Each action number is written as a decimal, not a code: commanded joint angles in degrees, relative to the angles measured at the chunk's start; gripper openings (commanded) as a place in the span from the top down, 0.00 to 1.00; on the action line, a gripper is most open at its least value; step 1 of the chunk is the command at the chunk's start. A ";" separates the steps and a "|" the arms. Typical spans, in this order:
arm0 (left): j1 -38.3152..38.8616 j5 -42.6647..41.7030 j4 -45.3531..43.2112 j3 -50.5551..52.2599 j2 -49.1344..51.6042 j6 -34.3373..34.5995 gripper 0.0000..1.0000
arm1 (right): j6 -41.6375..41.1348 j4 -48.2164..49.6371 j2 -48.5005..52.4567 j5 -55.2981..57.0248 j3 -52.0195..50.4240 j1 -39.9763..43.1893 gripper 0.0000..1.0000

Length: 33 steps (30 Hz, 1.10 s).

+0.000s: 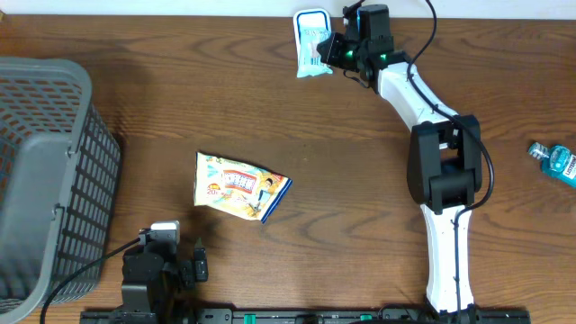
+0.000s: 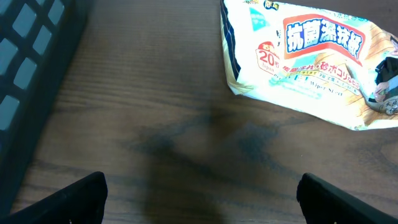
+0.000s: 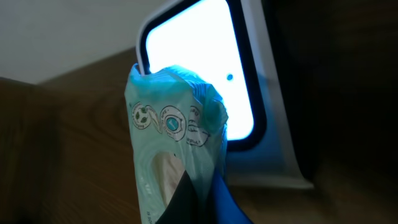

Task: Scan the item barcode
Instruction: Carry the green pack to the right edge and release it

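right tool (image 1: 332, 51) grips green packet (image 1: 312, 36) before lit scanner (image 3: 194, 68).

Even light, soft shadows; blurry right wrist view

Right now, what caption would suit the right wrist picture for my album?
The right gripper holds a pale green packet in front of a glowing screen.

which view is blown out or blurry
Right wrist: the lit panel glares pure white, and the pack in front is close and soft. Left wrist: wipes readable, a dim shadow on the table. Overhead: even and sharp.
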<state>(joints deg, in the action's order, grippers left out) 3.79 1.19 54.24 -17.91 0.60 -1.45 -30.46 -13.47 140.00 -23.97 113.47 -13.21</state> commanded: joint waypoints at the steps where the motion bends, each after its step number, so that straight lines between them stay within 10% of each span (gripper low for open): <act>1: -0.24 -0.59 2.29 0.22 -0.26 0.26 0.02 | 3.56 -4.39 -0.81 5.31 2.80 -0.20 0.99; 14: -0.24 -0.59 2.29 0.22 -0.26 0.26 0.02 | 2.86 -33.16 -18.16 30.23 5.25 -0.83 0.99; 25: -0.24 -0.59 2.29 0.22 -0.26 0.26 0.02 | -24.11 -65.75 -20.41 66.14 1.42 0.55 0.99; 33: -0.24 -0.59 2.29 0.22 -0.26 0.26 0.02 | -27.69 -65.75 -20.31 63.69 -7.19 2.89 0.99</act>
<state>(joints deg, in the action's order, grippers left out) 3.79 1.19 54.24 -17.91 0.60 -1.45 -55.57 -80.18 119.52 38.30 107.96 -10.37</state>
